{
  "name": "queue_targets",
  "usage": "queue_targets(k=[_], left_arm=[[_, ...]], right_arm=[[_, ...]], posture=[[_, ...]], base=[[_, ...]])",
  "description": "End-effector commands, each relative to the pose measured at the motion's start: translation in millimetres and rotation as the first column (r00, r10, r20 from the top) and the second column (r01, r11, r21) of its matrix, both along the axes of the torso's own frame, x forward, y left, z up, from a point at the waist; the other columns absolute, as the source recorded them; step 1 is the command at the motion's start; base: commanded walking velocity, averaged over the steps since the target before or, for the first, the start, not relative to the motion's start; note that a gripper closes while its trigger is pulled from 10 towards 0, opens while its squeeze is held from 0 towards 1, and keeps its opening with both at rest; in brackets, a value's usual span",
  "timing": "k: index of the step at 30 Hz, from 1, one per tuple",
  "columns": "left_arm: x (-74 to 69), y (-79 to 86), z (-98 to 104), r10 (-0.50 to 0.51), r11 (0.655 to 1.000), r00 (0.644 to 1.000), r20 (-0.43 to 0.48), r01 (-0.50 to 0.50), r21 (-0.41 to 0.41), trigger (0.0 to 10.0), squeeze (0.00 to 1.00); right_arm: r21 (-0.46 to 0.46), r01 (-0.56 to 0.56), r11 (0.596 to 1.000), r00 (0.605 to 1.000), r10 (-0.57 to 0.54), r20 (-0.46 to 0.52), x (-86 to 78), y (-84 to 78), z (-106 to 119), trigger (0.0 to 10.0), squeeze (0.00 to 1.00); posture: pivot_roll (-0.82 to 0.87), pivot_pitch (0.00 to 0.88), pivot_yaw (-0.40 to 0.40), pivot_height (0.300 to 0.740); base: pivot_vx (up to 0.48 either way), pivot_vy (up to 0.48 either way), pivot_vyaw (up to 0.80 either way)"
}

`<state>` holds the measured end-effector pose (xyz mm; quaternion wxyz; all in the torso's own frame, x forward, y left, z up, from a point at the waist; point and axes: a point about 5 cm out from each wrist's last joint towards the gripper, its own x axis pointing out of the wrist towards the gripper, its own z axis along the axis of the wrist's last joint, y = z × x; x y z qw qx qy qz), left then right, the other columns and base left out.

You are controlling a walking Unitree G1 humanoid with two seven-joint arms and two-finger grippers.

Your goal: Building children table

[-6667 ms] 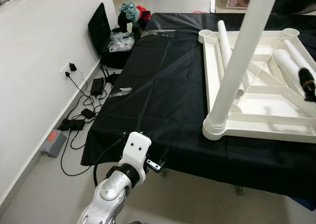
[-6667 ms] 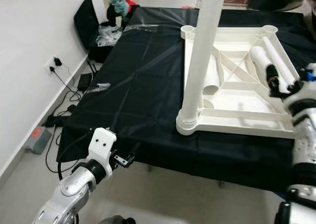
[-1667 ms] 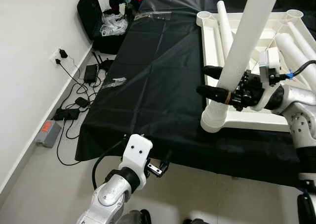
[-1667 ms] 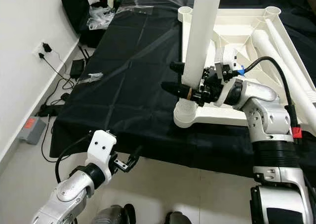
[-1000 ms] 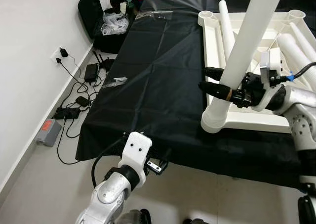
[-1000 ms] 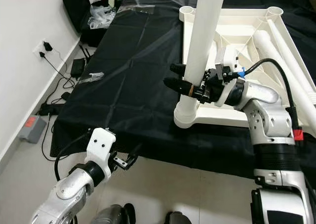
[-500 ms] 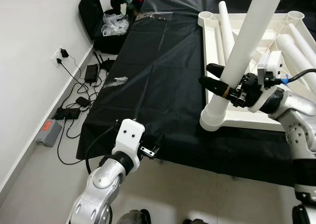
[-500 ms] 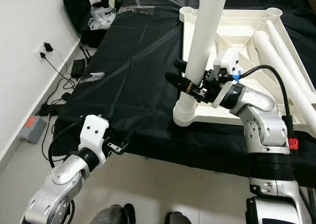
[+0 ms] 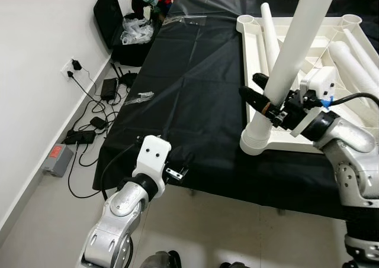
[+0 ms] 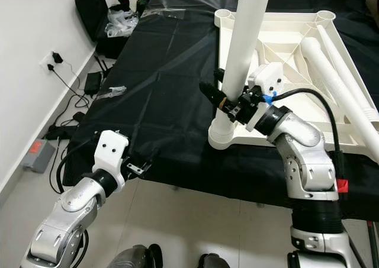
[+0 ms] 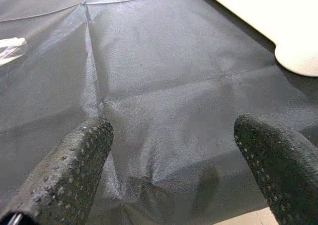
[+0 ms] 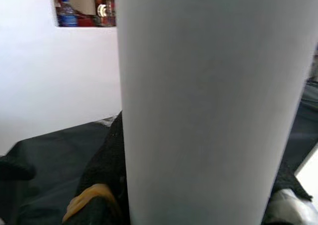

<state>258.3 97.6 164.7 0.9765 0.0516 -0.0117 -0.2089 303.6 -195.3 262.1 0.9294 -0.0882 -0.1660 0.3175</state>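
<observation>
White table leg: upright in tabletop corner socket.
Right gripper: fingers clamped around leg.
Left gripper: fingers spread, holding nothing, over black cloth.
Next: likely press leg home.

Right gripper around upright leg

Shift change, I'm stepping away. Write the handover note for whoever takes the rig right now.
Right gripper: clamped around the upright white leg, low on it, just above the corner socket.
Left gripper: open, empty, at the near edge of the black cloth.
White tabletop lies upside down on the cloth; more loose legs rest inside its frame.
Done: one leg stands in the near-left corner socket.
Left: confirm that leg is seated, then fit the remaining legs.
</observation>
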Motion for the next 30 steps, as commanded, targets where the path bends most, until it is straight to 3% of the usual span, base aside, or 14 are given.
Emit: queue_targets(k=[1,5,8,12,18,21,22,23,25,27,28,30], left_arm=[[-1.4,0.0,-5,-0.008,1.0,1.0,-0.016,0.008,0.009,10.0,0.0],[-3.1,-2.7,-6,-0.018,1.0,1.0,-0.021,0.018,0.005,10.0,0.0],[-5.9,-7.9,-7,-0.035,0.999,0.999,-0.027,0.035,-0.003,10.0,0.0],[-6.1,-8.8,-8,-0.039,0.999,0.999,-0.029,0.039,-0.004,10.0,0.0],[-5.1,-8.4,-8,-0.041,0.999,0.999,-0.031,0.04,-0.005,10.0,0.0],[-4.9,-9.0,-8,-0.041,0.999,0.999,-0.031,0.04,-0.006,10.0,0.0],[-5.8,-10.1,-8,-0.043,0.999,0.999,-0.032,0.043,-0.007,10.0,0.0],[-5.8,-10.1,-8,-0.043,0.999,0.999,-0.032,0.043,-0.007,10.0,0.0],[-7.9,-12.8,-9,-0.05,0.999,0.998,-0.035,0.049,-0.012,10.0,0.0],[-8.7,-13.7,-9,-0.052,0.999,0.998,-0.036,0.052,-0.013,10.0,0.0],[-9.3,-14.6,-9,-0.053,0.998,0.998,-0.037,0.053,-0.015,10.0,0.0],[-9.3,-14.6,-9,-0.053,0.998,0.998,-0.037,0.053,-0.015,10.0,0.0]], right_arm=[[-0.005,0.144,0.99,0.987,-0.144,-0.07,4.1,-10.1,-16,0.0,0.0],[-0.016,0.221,0.975,0.973,-0.221,-0.064,4.1,-8.7,-20,0.0,0.0],[0.023,0.351,0.936,0.933,-0.347,-0.092,5.8,-7.2,-27,0.0,0.0],[0.042,0.422,0.906,0.904,-0.417,-0.098,5.2,-7.4,-28,0.0,0.0],[0.025,0.529,0.848,0.847,-0.525,-0.079,-1.7,7.6,-35,0.0,0.0],[0.039,0.578,0.815,0.814,-0.573,-0.093,-4.1,14.1,-39,0.0,0.0],[0.06,0.626,0.778,0.779,-0.619,-0.105,-4.7,16.5,-40,0.0,0.0],[0.06,0.626,0.778,0.779,-0.619,-0.105,-4.7,16.5,-40,0.0,0.0],[0.096,0.683,0.724,0.73,-0.672,-0.124,-3.7,25.2,-41,0.0,0.0],[0.108,0.699,0.707,0.715,-0.687,-0.127,-3.2,28.8,-41,0.0,0.0],[0.134,0.729,0.671,0.685,-0.715,-0.142,-2.0,31.5,-40,0.0,0.0],[0.134,0.729,0.671,0.685,-0.715,-0.142,-2.0,31.5,-40,0.0,0.0]], posture=[[0.14,0.244,0.034,0.74],[0.14,0.247,0.038,0.74],[0.14,0.251,0.039,0.74],[0.14,0.254,0.037,0.74],[0.14,0.259,0.037,0.74],[0.14,0.261,0.04,0.74],[0.14,0.261,0.04,0.74],[0.14,0.261,0.04,0.74],[0.14,0.261,0.034,0.74],[0.14,0.261,0.034,0.74],[0.14,0.263,0.03,0.74],[0.14,0.263,0.03,0.74]], base=[[0.0,0.0,0.0],[0.0,0.0,0.0],[0.0,0.0,0.0],[0.0,0.0,0.0],[0.0,0.0,0.0],[0.0,0.0,0.0],[0.0,0.0,0.0],[0.0,0.0,0.0],[0.0,0.0,0.0],[0.0,0.0,0.0],[0.0,0.0,0.0],[0.0,0.0,0.0]])
